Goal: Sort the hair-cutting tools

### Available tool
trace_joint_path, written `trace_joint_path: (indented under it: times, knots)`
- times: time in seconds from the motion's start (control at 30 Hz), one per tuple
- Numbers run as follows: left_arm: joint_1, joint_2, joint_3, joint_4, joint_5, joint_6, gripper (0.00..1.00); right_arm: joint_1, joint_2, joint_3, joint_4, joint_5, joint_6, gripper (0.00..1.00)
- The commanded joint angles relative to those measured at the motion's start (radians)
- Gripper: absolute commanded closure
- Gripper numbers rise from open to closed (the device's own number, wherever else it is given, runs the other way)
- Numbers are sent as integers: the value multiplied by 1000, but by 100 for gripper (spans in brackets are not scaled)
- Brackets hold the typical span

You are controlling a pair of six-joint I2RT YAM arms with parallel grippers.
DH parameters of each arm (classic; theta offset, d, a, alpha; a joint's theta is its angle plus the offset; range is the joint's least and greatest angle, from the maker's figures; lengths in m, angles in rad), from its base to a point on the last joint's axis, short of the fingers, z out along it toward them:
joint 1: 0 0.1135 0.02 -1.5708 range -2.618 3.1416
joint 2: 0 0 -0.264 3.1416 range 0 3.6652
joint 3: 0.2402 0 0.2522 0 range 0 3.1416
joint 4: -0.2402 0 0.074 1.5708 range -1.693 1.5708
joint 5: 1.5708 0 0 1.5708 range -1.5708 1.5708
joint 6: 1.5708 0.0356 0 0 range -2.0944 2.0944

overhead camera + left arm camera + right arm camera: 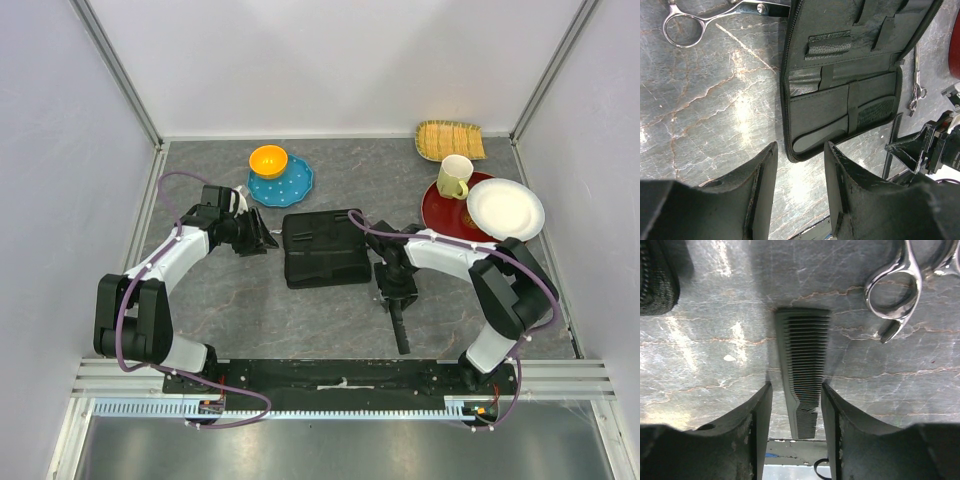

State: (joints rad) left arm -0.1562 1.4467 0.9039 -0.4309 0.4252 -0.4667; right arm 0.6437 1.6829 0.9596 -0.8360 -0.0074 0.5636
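Black comb (802, 365) lies between the right hand's (796, 392) parted fingers (757, 432).

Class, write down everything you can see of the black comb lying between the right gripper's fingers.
The comb is black, plastic by its look, long and narrow, with one row of fine close teeth, tapering from a broad square end to a slimmer one. It lies flat on the grey marbled table, lengthwise between the open fingers of the right gripper; a gap shows on one side. Silver scissors lie nearby, not touching it.
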Motion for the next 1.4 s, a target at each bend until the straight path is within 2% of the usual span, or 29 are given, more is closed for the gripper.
trace_joint_path:
  times: [0.0, 0.43, 1.07, 1.17, 1.23, 1.37]
  knots:
    - [4, 9, 0, 38, 32, -20, 51, 8, 66, -38, -29, -3, -18, 51]
    - [4, 18, -3, 38, 38, -20, 51, 4, 40, -42, -5, -12, -8, 65]
    - [4, 7, -11, 49, 44, -26, 51, 1, -26, 47, -78, 1, -2, 65]
    - [4, 7, -11, 49, 44, -26, 51, 1, -34, 56, -87, 23, -5, 62]
    - [4, 7, -13, 50, 44, -26, 51, 2, -49, 59, -89, 38, -7, 54]
    - [4, 6, -13, 49, 44, -24, 51, 1, -58, 61, -100, 41, -25, 46]
